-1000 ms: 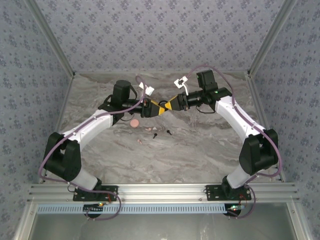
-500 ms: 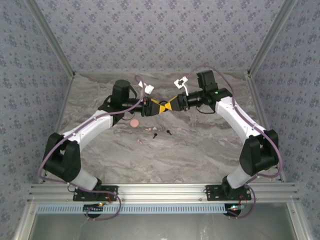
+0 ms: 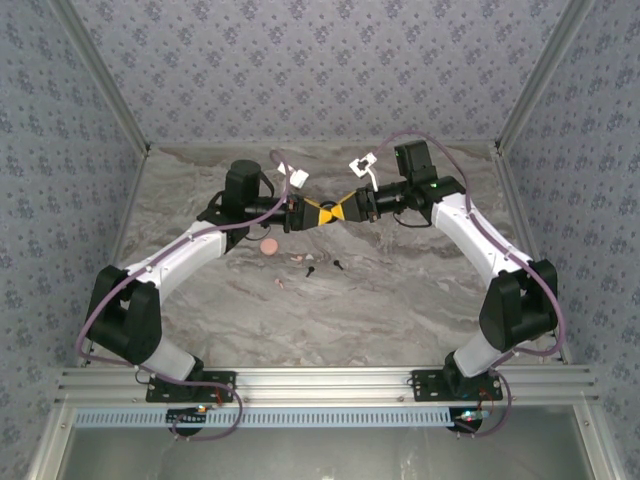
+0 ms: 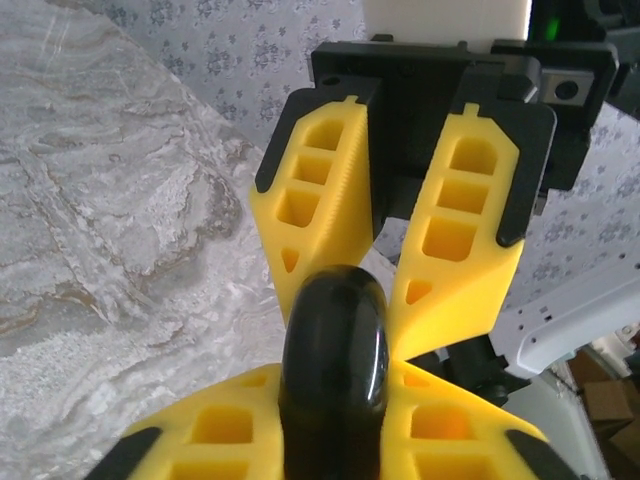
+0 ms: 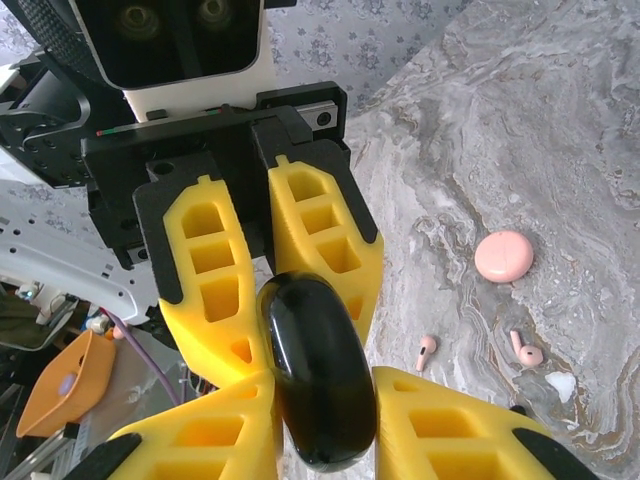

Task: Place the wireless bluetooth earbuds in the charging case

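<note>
A glossy black oval charging case (image 5: 310,340) hangs above the table between both grippers, which meet tip to tip in the top view. My left gripper (image 4: 333,372) is shut on one end of the case (image 4: 335,320). My right gripper (image 5: 322,388) is shut on its other end. On the marble below lie the earbuds: two pale pink ones (image 5: 426,352) (image 5: 524,349) in the right wrist view. In the top view two black ones (image 3: 312,268) (image 3: 339,264) lie on the table near the pink ones (image 3: 281,283).
A round pale pink case (image 5: 503,255) rests on the table (image 3: 400,290), left of the earbuds in the top view (image 3: 268,245). Patterned walls close in the back and sides. A metal rail (image 3: 320,380) runs along the near edge.
My left gripper's jaws have closed onto the black case that the right gripper holds. Both arms have stayed almost in place.
</note>
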Tool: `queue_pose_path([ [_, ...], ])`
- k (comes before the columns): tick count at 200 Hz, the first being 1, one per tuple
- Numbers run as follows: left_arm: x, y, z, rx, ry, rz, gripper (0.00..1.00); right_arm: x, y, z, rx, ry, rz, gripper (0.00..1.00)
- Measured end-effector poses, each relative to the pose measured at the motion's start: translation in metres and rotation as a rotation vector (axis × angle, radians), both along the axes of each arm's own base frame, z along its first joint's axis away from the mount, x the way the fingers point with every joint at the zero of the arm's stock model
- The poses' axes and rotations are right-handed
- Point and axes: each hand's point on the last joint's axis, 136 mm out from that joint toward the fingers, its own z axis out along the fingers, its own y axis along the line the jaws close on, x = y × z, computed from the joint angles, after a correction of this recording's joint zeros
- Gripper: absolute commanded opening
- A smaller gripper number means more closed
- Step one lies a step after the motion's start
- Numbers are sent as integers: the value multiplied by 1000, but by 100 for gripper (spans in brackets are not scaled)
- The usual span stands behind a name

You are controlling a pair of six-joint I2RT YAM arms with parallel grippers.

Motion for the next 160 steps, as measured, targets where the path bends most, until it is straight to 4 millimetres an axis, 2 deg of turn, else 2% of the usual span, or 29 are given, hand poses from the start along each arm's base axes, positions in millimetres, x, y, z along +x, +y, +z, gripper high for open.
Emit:
queue_pose_path([
  [24,1,0,-1,5,-5,6,10,1,-1,-1,-9,0,-14,34],
  [41,2,0,-5,21,-10,18,10,1,-2,0,-24,-6,-35,43],
  [62,4,1,-11,52,-29,38,15,3,-6,2,-50,-27,-76,47],
  [96,5,6,-8,86,-154,61,9,3,-17,9,-105,-75,-151,52],
  [123,-8,13,-3,78,-344,40,6,-4,-20,11,-139,-101,-163,55],
  [160,-29,16,-6,84,-532,-15,9,-19,-17,-2,-197,-91,-121,59],
])
